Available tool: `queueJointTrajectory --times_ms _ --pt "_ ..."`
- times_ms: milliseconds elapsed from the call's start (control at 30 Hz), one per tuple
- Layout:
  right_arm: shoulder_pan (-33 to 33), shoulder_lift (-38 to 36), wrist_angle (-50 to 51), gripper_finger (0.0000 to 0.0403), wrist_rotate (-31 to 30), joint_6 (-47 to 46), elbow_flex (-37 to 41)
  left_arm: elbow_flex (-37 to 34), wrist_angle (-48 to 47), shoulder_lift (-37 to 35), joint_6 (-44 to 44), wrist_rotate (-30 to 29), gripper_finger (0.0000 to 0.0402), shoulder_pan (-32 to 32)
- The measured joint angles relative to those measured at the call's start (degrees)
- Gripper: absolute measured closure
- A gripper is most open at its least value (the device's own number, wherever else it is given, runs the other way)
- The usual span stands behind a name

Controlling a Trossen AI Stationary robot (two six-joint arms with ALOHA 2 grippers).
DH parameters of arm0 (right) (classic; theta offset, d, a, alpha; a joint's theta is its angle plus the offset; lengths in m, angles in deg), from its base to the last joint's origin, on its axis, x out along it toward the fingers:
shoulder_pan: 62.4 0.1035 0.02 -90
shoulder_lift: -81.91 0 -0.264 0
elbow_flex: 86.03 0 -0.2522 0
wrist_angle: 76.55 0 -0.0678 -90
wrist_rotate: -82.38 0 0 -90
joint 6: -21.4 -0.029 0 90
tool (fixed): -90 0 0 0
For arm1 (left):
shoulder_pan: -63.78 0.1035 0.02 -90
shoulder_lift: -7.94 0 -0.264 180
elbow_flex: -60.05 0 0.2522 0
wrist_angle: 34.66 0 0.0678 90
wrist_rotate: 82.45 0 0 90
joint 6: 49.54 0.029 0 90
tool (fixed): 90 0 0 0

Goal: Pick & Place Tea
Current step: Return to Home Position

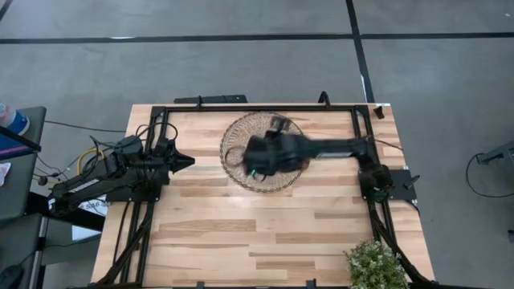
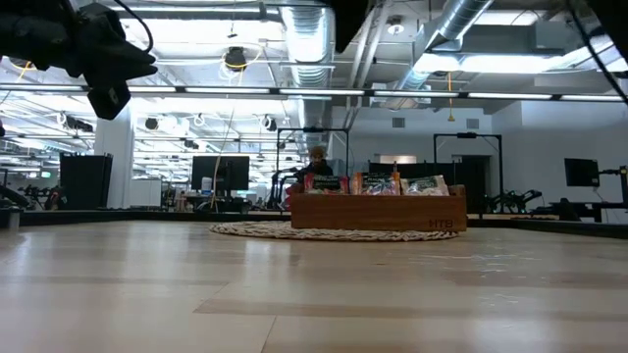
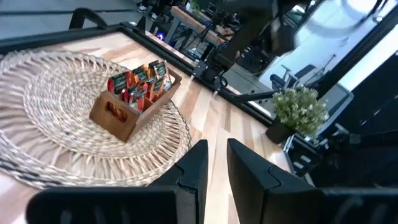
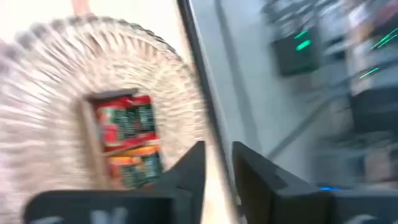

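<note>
The tea shows as several red-orange sachets (image 3: 140, 83) standing on edge in a brown wooden tray (image 3: 121, 112). The tray rests on a round woven mat (image 3: 50, 106) at the table's far middle. My right gripper (image 4: 217, 167) hangs high over the mat, slanting down, shut with nothing between its fingers; the sachets (image 4: 127, 140) lie below it. In the high view my right arm (image 1: 277, 152) covers most of the tray. My left gripper (image 3: 216, 169) waits at the table's left side, pointing level toward the mat, shut and holding nothing.
A small potted plant (image 1: 374, 265) stands at the table's near right corner. A black frame (image 1: 257, 107) runs along the table's far edge and down both sides. Bare wood (image 1: 241, 233) lies between the mat and the near edge.
</note>
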State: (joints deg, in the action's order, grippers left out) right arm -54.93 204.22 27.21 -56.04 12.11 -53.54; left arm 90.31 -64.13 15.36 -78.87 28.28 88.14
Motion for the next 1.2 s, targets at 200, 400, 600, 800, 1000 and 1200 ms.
queueJointTrajectory --times_ms 200,400,600,800,1000,1200 --pt "-1.2 -6.3 0.0 0.0395 10.4 -3.8 0.0 0.0 -0.7 0.0 -1.8 -1.0 0.0351 0.0" --pt "0.9 -5.9 -0.1 0.0400 12.5 0.5 0.4 0.0 -0.9 0.0 -2.5 -1.0 0.0351 0.0" --pt "3.8 -7.1 -5.5 0.0402 15.6 -1.6 13.9 0.0 -0.4 0.0 -3.2 0.9 0.0351 0.0" --pt "6.1 -16.4 -22.3 0.0403 19.1 -6.0 35.2 0.0 0.4 0.0 -0.5 4.8 0.0351 0.0" --pt "6.8 -31.5 -29.9 0.0403 20.2 -11.3 53.0 0.0 2.9 0.0 3.2 5.3 0.0351 0.0" --pt "6.7 -51.1 -39.2 0.0403 20.0 -15.8 69.6 0.0 9.5 0.0 5.0 11.1 0.0351 0.0"
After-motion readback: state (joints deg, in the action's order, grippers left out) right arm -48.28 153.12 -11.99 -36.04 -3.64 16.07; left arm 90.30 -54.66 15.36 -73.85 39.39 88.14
